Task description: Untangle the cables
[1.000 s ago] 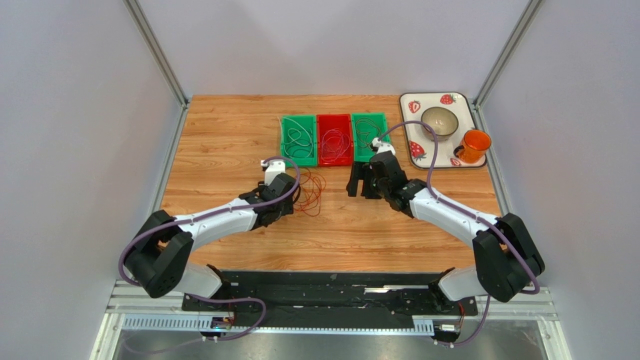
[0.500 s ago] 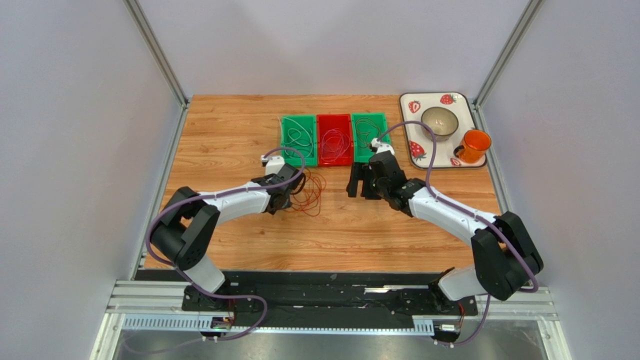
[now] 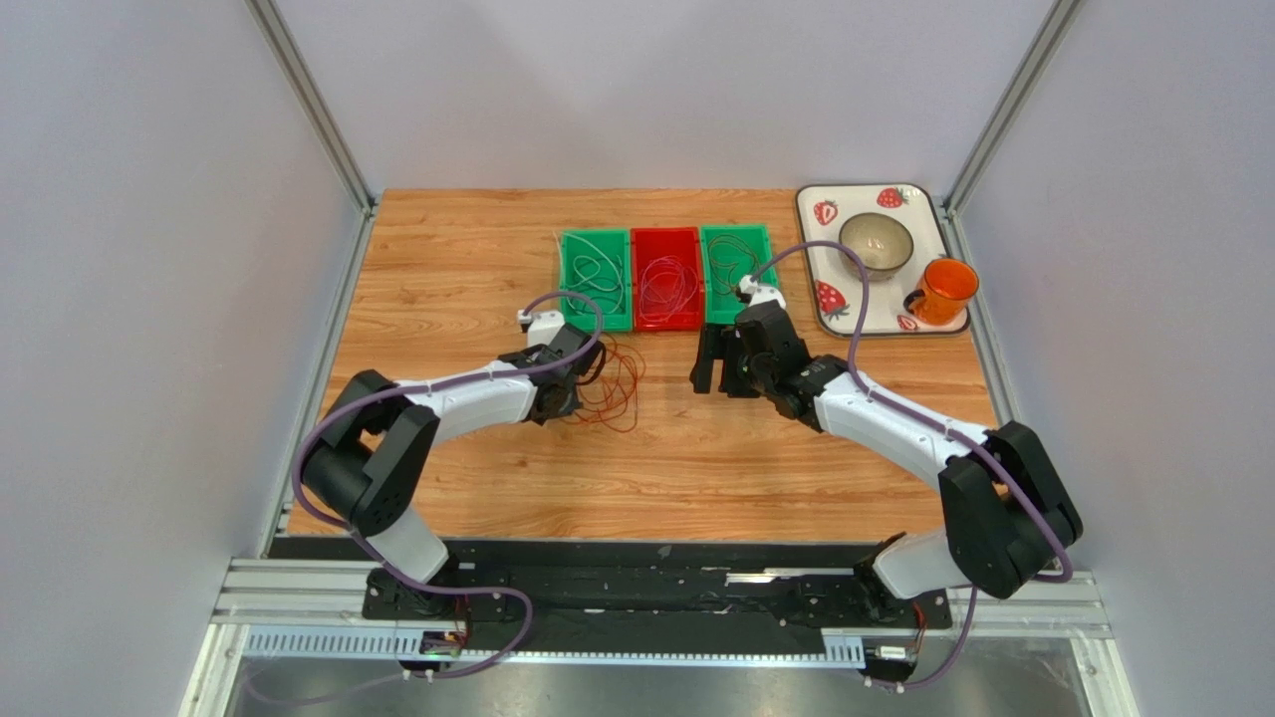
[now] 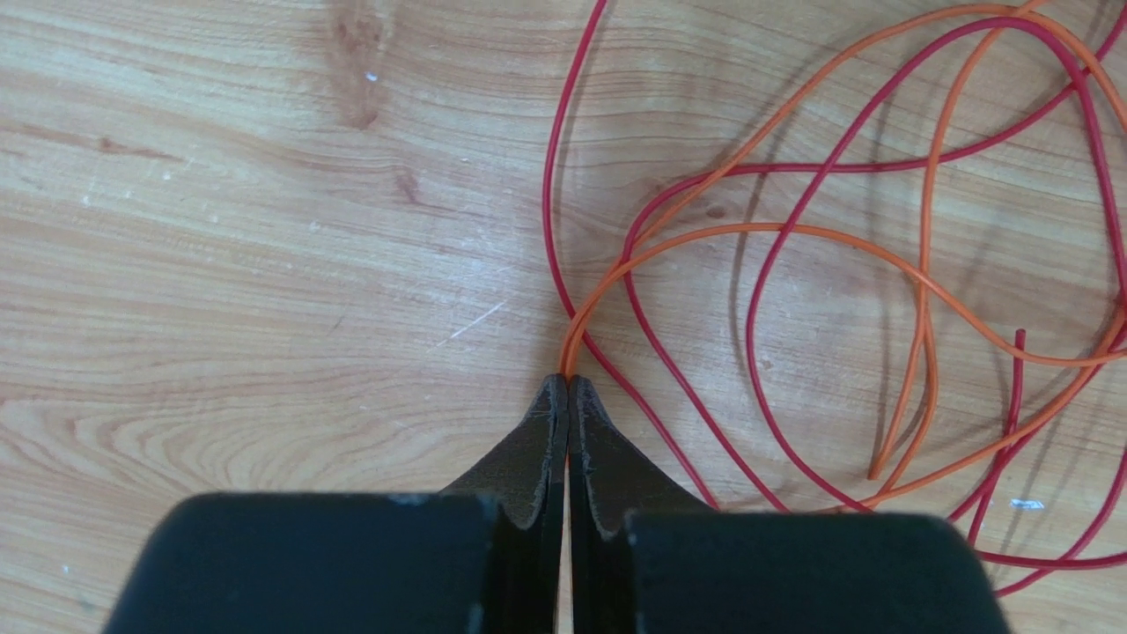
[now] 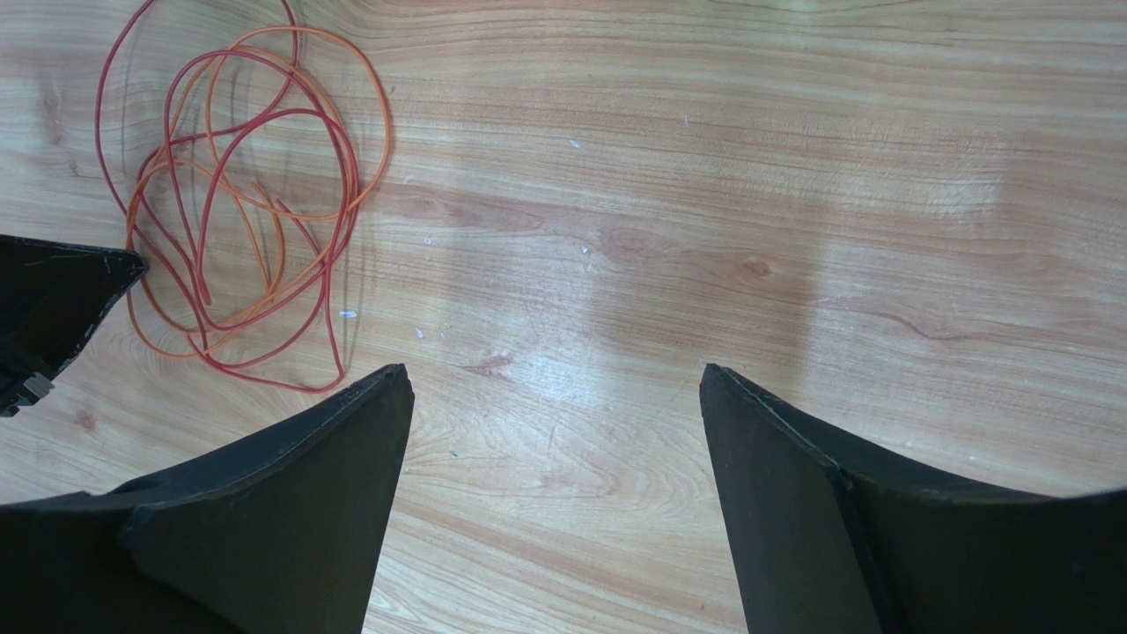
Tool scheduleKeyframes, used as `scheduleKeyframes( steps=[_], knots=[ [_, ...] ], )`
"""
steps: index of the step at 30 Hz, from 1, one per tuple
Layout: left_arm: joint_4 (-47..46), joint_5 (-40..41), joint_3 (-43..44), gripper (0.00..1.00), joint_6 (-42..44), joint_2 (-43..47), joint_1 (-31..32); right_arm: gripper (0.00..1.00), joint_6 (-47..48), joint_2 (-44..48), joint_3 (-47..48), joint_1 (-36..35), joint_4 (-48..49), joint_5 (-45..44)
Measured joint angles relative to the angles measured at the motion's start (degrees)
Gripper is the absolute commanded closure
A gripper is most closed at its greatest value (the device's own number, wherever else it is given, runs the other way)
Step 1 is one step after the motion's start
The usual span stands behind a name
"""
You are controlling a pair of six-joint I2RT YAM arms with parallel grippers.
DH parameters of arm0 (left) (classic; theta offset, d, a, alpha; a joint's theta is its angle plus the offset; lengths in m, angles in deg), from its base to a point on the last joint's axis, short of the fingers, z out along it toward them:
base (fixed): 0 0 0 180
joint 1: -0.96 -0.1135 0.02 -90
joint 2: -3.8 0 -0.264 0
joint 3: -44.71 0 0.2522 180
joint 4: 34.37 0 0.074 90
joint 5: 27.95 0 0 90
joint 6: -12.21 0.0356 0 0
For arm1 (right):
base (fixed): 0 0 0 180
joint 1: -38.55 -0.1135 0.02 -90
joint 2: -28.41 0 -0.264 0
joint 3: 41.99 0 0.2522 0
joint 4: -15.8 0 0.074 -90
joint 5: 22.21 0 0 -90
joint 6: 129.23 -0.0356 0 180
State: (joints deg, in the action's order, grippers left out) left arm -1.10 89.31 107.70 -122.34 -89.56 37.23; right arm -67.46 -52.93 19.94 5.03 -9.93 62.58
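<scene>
The cables (image 3: 614, 386) lie as a loose tangle of red and orange loops on the wood table, left of centre. In the left wrist view, the orange cable (image 4: 794, 233) runs straight into the tips of my left gripper (image 4: 568, 386), which is shut on it. A red cable (image 4: 549, 198) crosses just beside the tips. My left gripper (image 3: 575, 395) sits at the tangle's left edge. To the right of the tangle, my right gripper (image 3: 722, 366) hovers open. It shows only bare wood between its fingers (image 5: 553, 373), with the cable tangle (image 5: 245, 198) at upper left.
Behind the grippers three small trays stand in a row, each holding coiled wires: green (image 3: 566, 284), red (image 3: 666, 235), green (image 3: 766, 236). A strawberry-print tray (image 3: 916, 209) at back right carries a bowl (image 3: 876, 239) and an orange cup (image 3: 945, 289).
My left gripper has closed onto the orange cable at the tangle's edge, after its arm shifted forward and lower. The right arm has stayed put and open.
</scene>
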Motion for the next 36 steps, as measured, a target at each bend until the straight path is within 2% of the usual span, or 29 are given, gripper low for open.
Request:
scheduleKeyframes(
  steps=[5, 8, 12, 15, 20, 24, 32, 36],
  knots=[
    [0.2, -1.9, 0.1, 1.0, 2.8, 1.2, 1.1, 0.16, 0.0, 0.0, 0.0, 0.0, 0.0, 0.0],
    [5.4, -3.5, 2.7, 1.0, 5.5, 7.0, 3.3, 0.16, 0.0, 0.0, 0.0, 0.0, 0.0, 0.0],
    [9.2, -10.1, 13.2, 1.0, 10.2, 18.4, 4.5, 0.16, 0.0, 0.0, 0.0, 0.0, -0.2, 0.0],
    [8.6, -17.0, 21.9, 1.0, 14.0, 26.5, 5.2, 0.16, 0.0, 0.0, 0.0, 0.0, -0.2, 0.0],
    [7.1, -21.6, 28.2, 1.0, 18.0, 37.8, 6.9, 0.16, 0.0, 0.0, 0.0, 0.0, -0.2, 0.0],
    [8.7, -18.9, 26.5, 1.0, 19.2, 42.3, 6.8, 0.16, 0.0, 0.0, 0.0, 0.0, -0.2, 0.0],
    [15.3, -13.9, 9.0, 1.0, 17.6, 37.6, 6.8, 0.16, 0.0, 0.0, 0.0, 0.0, -0.2, 0.0],
    [18.1, -11.4, 3.7, 1.0, 15.6, 35.9, 6.8, 0.15, 0.0, -0.1, 0.1, 0.0, -0.3, 0.0]
  ],
)
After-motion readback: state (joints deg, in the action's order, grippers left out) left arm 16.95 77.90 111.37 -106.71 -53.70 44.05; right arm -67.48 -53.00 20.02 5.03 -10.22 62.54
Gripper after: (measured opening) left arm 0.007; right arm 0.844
